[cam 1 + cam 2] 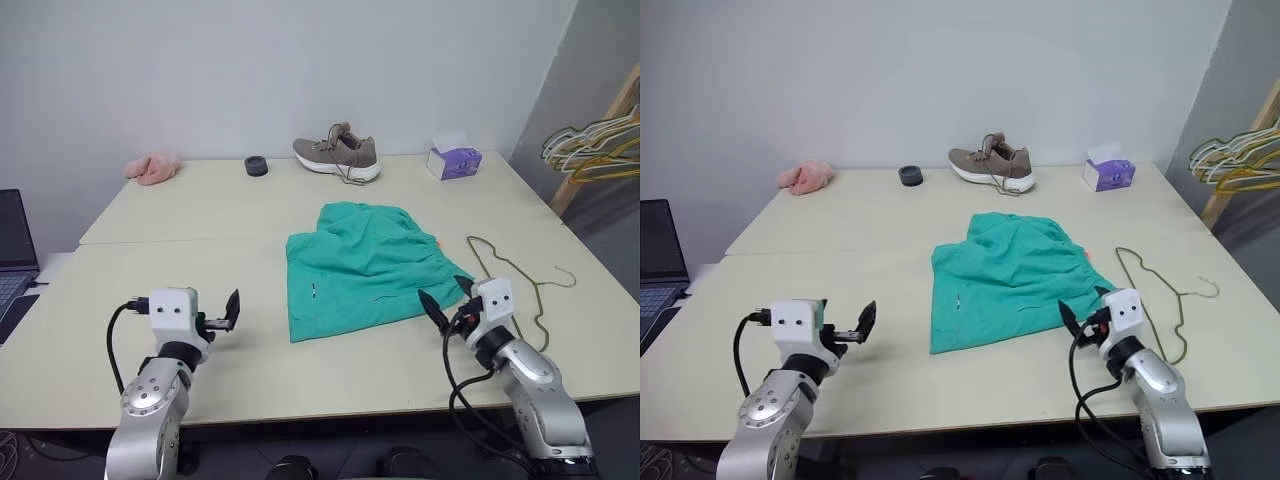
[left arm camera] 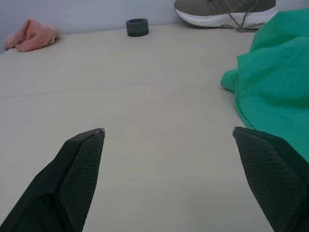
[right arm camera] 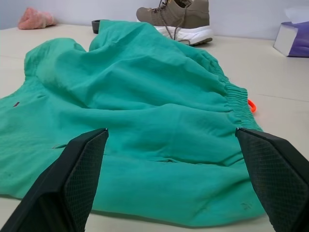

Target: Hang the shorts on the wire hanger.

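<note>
1 rumpled teal fabric shorts (image 1: 365,268) beside thin triangular wire hanger (image 1: 515,275).

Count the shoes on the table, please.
1. A brown shoe lies at the table's far edge, between the black ring and the tissue box.

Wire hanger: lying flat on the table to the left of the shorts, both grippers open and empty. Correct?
Not quite. The wire hanger lies flat on the table to the right of the shorts, not the left; the left eye view shows it. The rest stands: the left gripper and right gripper are both open and empty.
</note>
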You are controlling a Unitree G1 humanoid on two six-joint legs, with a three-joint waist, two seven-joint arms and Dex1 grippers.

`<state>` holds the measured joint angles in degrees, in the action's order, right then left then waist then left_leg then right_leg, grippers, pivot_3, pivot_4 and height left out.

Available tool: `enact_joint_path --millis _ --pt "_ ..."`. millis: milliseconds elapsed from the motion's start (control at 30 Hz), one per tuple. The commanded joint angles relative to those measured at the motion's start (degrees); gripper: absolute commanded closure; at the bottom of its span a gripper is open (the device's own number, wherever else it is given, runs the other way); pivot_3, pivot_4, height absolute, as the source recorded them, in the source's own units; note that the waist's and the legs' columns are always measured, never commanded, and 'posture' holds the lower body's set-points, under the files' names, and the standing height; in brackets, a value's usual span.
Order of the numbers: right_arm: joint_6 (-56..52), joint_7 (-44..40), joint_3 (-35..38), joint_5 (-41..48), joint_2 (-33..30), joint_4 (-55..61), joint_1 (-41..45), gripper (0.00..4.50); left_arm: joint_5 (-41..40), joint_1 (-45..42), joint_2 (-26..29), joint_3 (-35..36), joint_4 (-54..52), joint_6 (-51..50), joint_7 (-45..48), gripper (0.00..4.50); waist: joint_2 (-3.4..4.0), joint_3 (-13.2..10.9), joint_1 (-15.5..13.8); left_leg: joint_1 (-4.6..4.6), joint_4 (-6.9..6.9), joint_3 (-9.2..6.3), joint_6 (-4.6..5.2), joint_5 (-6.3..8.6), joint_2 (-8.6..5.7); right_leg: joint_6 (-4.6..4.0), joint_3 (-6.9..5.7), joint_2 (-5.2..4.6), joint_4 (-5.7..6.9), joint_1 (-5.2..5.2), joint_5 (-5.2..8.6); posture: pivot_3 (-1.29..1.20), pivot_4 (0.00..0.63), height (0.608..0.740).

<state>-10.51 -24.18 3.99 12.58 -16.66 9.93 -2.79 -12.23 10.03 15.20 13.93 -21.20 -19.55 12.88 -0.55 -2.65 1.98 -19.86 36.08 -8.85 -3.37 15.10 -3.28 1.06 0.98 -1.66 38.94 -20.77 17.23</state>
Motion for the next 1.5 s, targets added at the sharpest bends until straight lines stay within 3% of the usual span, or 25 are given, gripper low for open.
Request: enact_joint_path --millis 33,767,967,1133,1267,1500 --pt "1.5 0.15 1.01 0.24 -0.36 1.22 0.95 0.01 0.28 -0.24 1.54 0.31 -2.19 1.74 1.08 0.0 0.0 0.0 0.01 0.0 0.0 0.0 0.0 0.0 0.01 0.0 -0.01 0.0 0.0 0.0 0.0 -0.09 0.0 0.74" --pt "3.41 -2.82 -0.34 -0.28 -2.41 -0.12 2.49 0.01 -0.28 1.37 5.38 -2.43 -3.74 1.47 7.66 0.0 0.02 -0.06 -0.11 -0.01 -0.01 0.01 0.01 0.02 0.01 -0.02 0.02 0.01 -0.01 -0.02 0.01 -0.07 0.0 0.74" --pt "2.72 -5.33 -1.2 0.7 -3.67 0.33 2.68 0.01 -3.44 1.97 8.23 -3.68 -5.12 2.13 14.57 0.0 0.03 -0.11 -0.1 -0.01 -0.02 0.01 0.02 0.02 0.02 -0.03 0.01 0.01 -0.02 -0.02 0.02 -0.08 0.0 0.74" --pt "-0.03 -16.79 -4.06 4.19 -10.85 5.37 0.81 0.01 -2.89 -1.47 15.86 -8.85 -3.29 1.54 23.81 0.0 0.14 -0.29 -0.01 -0.01 -0.02 0.06 0.02 0.02 0.01 -0.03 0.02 0.02 -0.02 -0.02 0.02 -0.12 0.0 0.74" --pt "-2.3 -27.01 -6.91 5.78 -20.44 10.95 -1.82 0.01 -1.32 -9.31 21.7 -15.42 1.89 3.01 32.76 0.0 0.2 -0.37 0.26 -0.03 -0.02 0.2 0.05 0.03 0.0 -0.04 -0.05 0.02 -0.06 -0.01 0.03 -0.17 0.0 0.74" --pt "-6.8 -30.01 -6.67 8.13 -25.88 17.24 -4.83 0.01 4.06 -21.49 25.21 -26.45 16.05 7.39 44.94 0.0 0.1 -0.43 3.28 -0.03 -0.02 0.44 0.08 0.08 0.06 -0.02 0.03 0.07 -0.1 -0.01 0.02 -0.26 0.0 0.74"
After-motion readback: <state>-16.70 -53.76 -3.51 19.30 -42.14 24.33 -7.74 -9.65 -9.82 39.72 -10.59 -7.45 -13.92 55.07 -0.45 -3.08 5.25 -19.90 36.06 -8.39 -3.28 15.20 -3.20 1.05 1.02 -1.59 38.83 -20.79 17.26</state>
